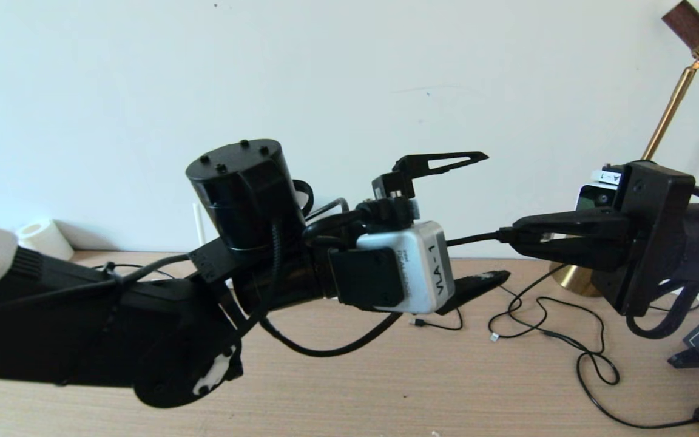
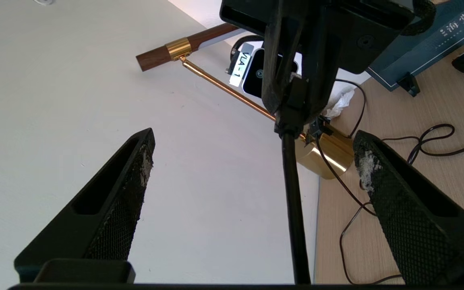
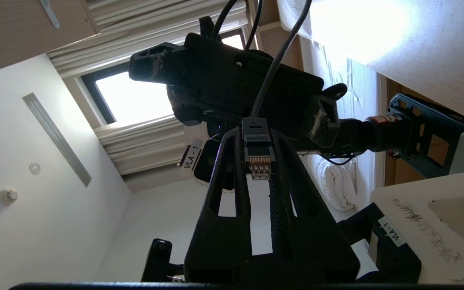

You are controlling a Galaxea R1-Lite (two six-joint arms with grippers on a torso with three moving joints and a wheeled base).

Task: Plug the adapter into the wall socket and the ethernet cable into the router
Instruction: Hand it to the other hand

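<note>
My right gripper (image 1: 516, 235) is clamping the ethernet cable (image 3: 258, 155) plug in the air, my left gripper (image 1: 477, 218) is waiting wide open; nothing looks plugged yet.

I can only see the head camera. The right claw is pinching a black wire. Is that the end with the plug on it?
Observer: Yes. The right wrist view shows the right gripper shut on the thick black ethernet cable right at its plug tip, and the gold contacts face that camera.
Child: Is the other claw touching the wire too?
Observer: No. In the left wrist view the left gripper is open. The cable runs between its fingers with a clear gap on each side.
</note>
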